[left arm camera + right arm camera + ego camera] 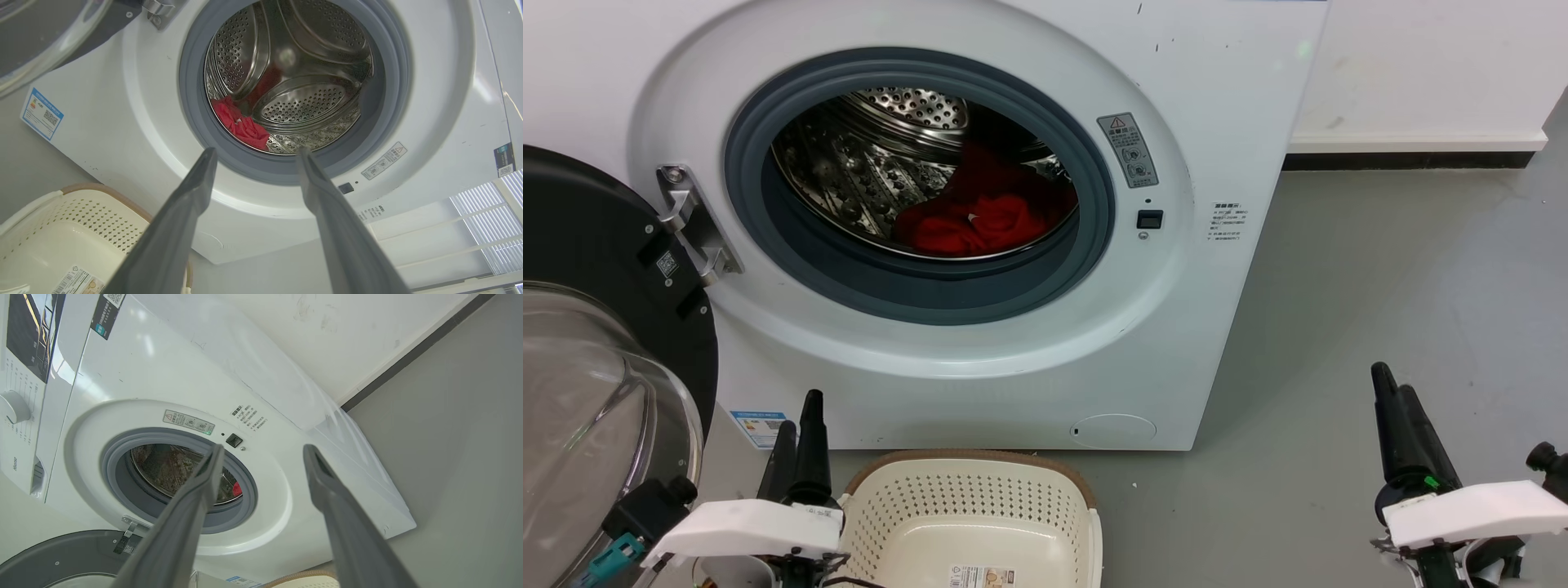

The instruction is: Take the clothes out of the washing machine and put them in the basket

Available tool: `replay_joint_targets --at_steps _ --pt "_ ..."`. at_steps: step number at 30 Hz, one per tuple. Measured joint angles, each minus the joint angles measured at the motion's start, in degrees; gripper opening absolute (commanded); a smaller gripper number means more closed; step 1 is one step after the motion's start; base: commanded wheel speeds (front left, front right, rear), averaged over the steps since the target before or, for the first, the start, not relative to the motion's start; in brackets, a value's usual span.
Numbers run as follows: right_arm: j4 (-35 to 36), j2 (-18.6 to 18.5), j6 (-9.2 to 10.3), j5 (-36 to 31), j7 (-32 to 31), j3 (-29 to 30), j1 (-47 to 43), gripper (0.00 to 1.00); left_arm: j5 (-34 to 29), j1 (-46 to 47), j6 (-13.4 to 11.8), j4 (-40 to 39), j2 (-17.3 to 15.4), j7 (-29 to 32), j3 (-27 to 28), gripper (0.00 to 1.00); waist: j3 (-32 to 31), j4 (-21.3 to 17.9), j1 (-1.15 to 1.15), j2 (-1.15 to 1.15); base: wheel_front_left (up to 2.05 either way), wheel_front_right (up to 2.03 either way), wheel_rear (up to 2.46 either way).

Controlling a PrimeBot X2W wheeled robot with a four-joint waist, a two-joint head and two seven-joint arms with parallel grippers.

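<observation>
The white washing machine (1192,98) stands in front of me with its round door (596,351) swung open to the left. Red clothes (980,220) lie bunched at the bottom of the steel drum, also seen as red clothes (243,124) past my left fingers and a red sliver of clothes (237,489) in the right wrist view. The cream basket (980,490) sits on the floor below the washer, holding only its label. My left gripper (799,425) is open beside the basket's left rim. My right gripper (1392,400) is open over bare floor at the right. Both grip nothing.
The open glass door (45,36) juts out at my left, close to the left arm. Grey floor (1380,310) stretches to the right of the washer up to a white wall with a dark skirting strip (1405,160).
</observation>
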State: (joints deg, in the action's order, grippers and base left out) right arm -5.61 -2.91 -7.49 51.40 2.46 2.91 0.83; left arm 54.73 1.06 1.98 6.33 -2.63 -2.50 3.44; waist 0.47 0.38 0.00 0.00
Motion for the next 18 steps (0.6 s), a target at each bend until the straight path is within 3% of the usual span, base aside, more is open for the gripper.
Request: replay_joint_targets --at_steps 18 --pt "2.67 0.0 0.0 -15.66 3.23 -0.87 -1.57 1.0 -15.32 -1.15 -2.07 -2.13 -0.19 -3.33 -1.55 1.0 0.15 0.01 0.0 0.0 0.0 0.0 0.0"
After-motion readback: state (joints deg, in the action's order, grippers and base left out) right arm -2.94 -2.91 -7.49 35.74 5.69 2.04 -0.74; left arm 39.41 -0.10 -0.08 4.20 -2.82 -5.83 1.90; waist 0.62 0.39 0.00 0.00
